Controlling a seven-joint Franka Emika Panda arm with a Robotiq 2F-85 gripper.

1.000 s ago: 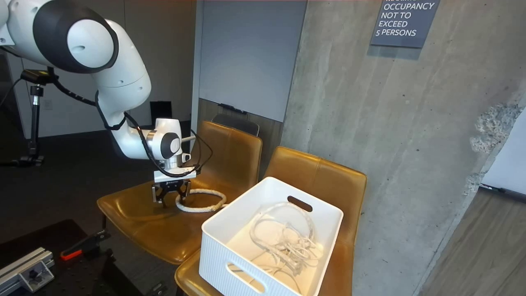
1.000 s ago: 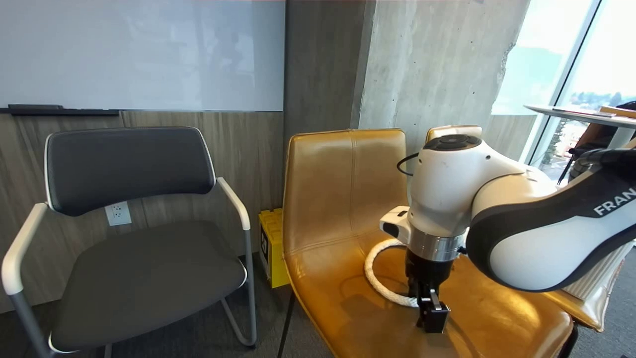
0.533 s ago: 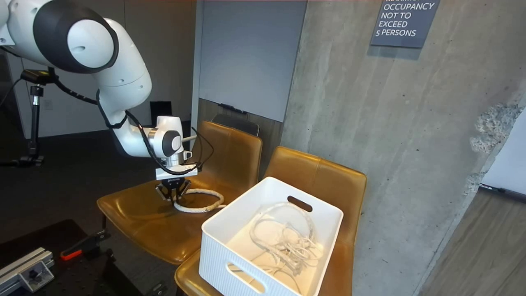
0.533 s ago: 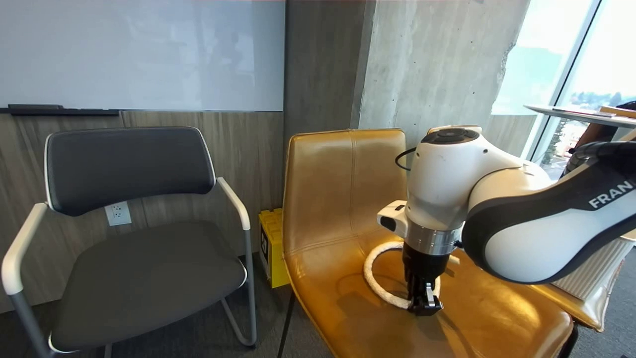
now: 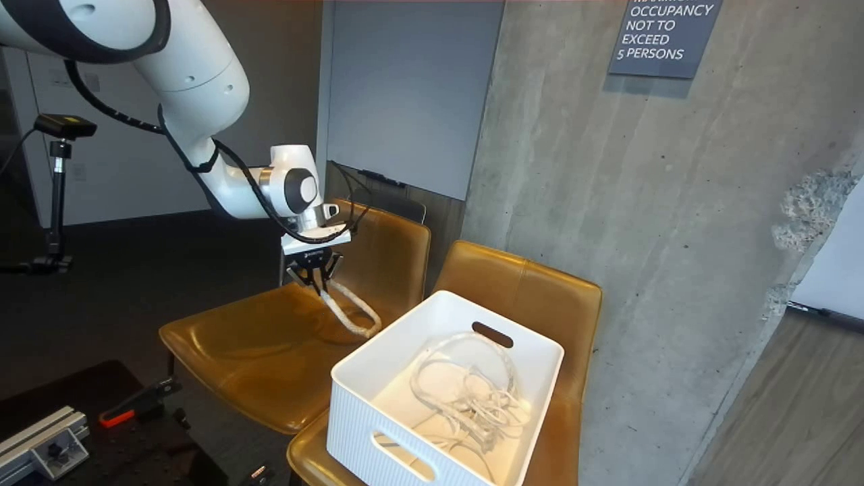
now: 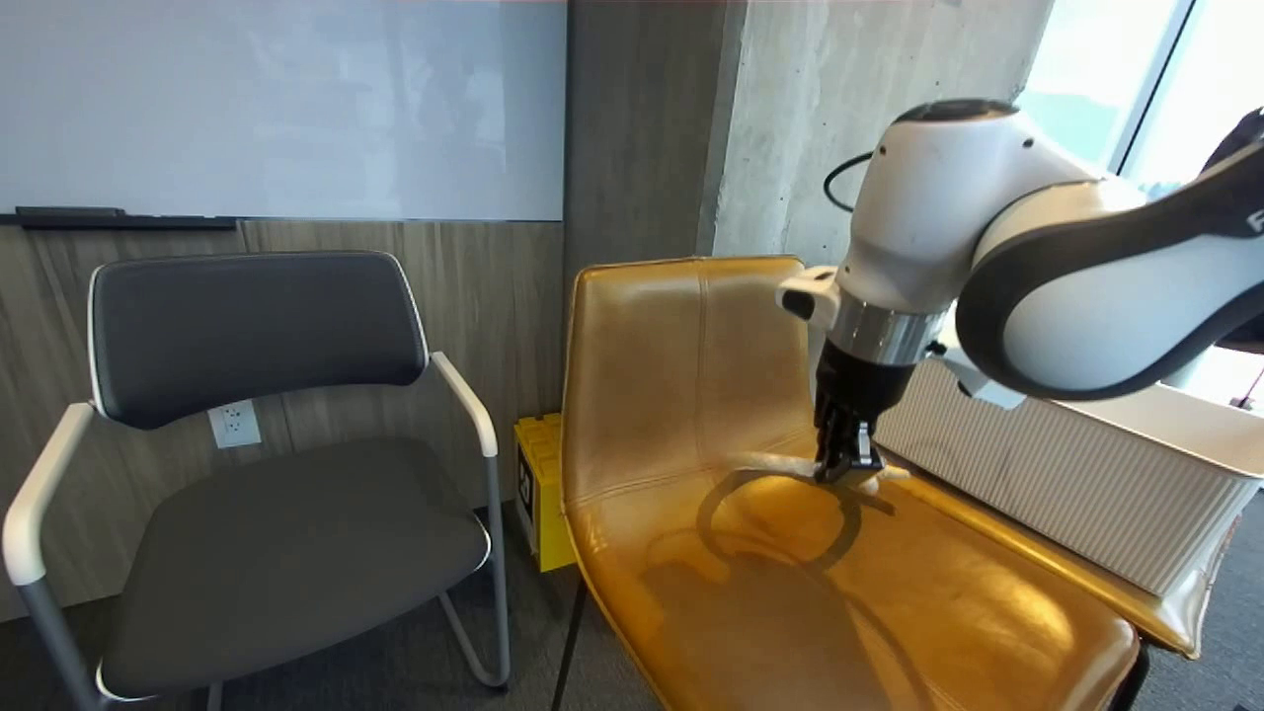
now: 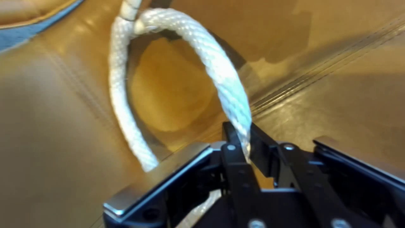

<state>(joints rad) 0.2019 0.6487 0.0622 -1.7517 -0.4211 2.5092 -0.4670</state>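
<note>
A thick white rope bent into a loop (image 7: 221, 69) is pinched between the black fingers of my gripper (image 7: 243, 139) in the wrist view. In an exterior view my gripper (image 5: 322, 287) is raised over the seat of a brown leather chair (image 5: 236, 351), and the rope (image 5: 335, 310) slants down from it towards the white bin. The rope (image 6: 775, 462) is lifted off the seat (image 6: 750, 612) in an exterior view, where its ring-shaped shadow lies below. Whether the loop's far end touches anything I cannot tell.
The white ribbed bin (image 5: 351, 418) stands on a second brown chair (image 5: 540, 283), with pale cables (image 5: 472, 412) inside. A grey armchair (image 6: 286, 553) and a yellow box (image 6: 543, 494) stand nearby. A dark table with a clamp (image 5: 135, 405) is at the lower left, below a camera stand (image 5: 59, 196).
My gripper has closed on the rope's near side. It has then risen, shifting towards the bin in the exterior views, and the loop has come up off the seat with it.
</note>
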